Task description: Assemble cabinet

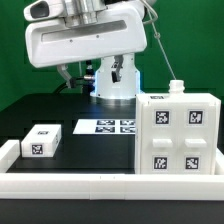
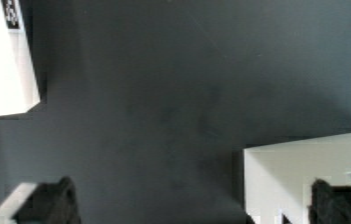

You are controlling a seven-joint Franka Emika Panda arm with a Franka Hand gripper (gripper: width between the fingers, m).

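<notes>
There's the cabinet (image 1: 180, 150), a big white boxy unit with black-and-white tags on its front and top, standing upright at the exterior view's right, and a small white tagged block (image 1: 42, 140) lying flat well apart at the left.

We saw the marker board (image 1: 106, 126) lying flat toward the black tabletop's (image 1: 35, 106) far edge, with a green backdrop (image 1: 195, 45) behind.

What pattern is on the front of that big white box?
Black-and-white square tags on the white cabinet, clearest in the exterior view.
</notes>
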